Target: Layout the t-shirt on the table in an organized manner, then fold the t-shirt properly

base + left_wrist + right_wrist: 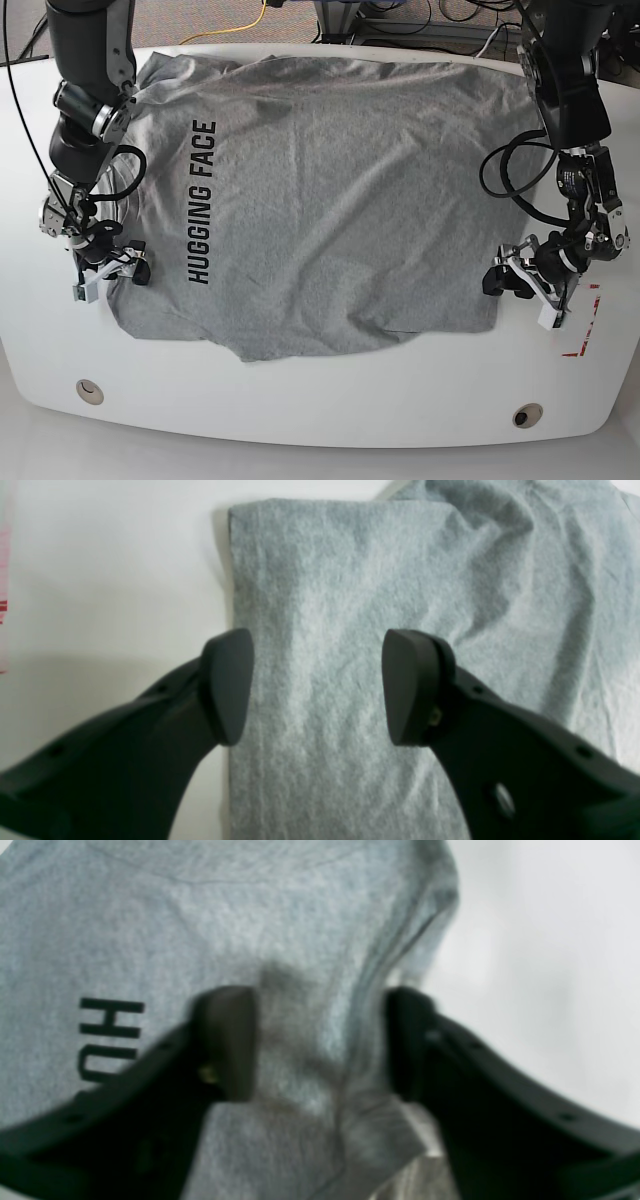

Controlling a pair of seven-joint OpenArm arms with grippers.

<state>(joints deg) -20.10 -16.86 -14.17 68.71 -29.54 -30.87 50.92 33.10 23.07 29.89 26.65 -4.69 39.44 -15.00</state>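
The light grey t-shirt (330, 190) lies spread over the white table (320, 400), with its dark lettering (202, 200) running along the left side of the base view. My right gripper (112, 275) is at the shirt's left edge. In the right wrist view it (320, 1040) stands open astride a raised ridge of cloth (320, 1005), beside the letters (107, 1035). My left gripper (520, 290) is at the shirt's right edge. It (317, 685) is open over a doubled straight edge of the t-shirt (350, 605), one finger (227, 685) above that edge.
Red tape marks (585, 330) sit on the table just right of my left gripper. Two round grommet holes (88, 390) (527, 414) are near the front edge. Black cables loop beside both arms. Carpet and wires lie beyond the table's far edge.
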